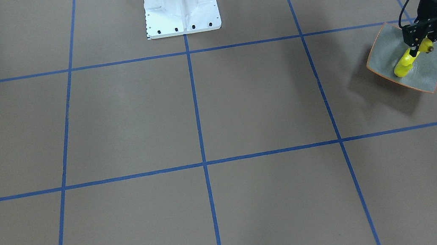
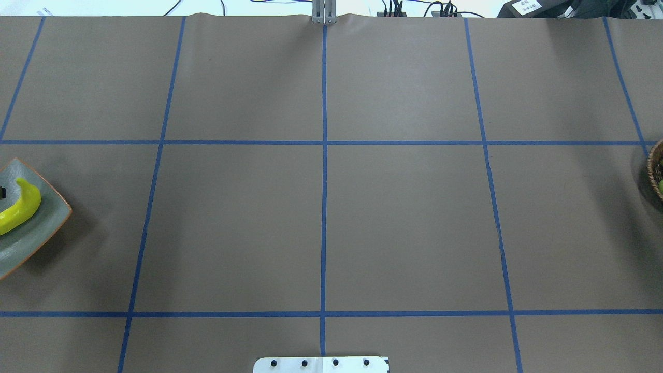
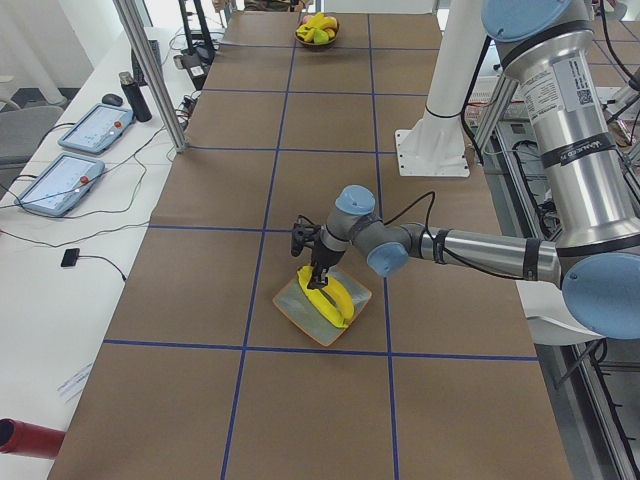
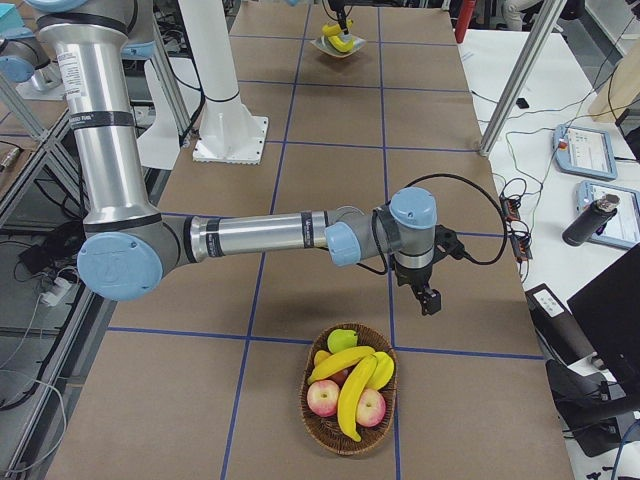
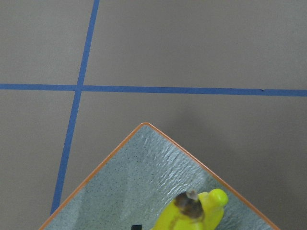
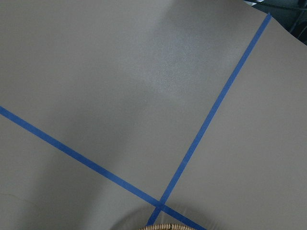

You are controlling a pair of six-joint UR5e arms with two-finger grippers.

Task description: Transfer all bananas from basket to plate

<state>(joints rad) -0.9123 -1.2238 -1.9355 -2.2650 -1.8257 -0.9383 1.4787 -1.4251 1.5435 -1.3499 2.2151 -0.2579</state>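
The left gripper (image 1: pixel 421 50) hangs low over the plate (image 1: pixel 382 54), straddling a banana (image 1: pixel 402 66) that lies in the dish; it pinches the fruit. The plate sits at the left end of the table (image 1: pixel 199 108). The right gripper (image 4: pixel 430 298) hovers above the table just beside the basket (image 4: pixel 310 420) at the opposite end, spread or pressed together cannot be told. More bananas (image 4: pixel 352 390) lie in the basket among apples (image 4: pixel 322 398)

Bananas (image 1: pixel 403 66), seemingly two, on plate (image 1: pixel 387 47).
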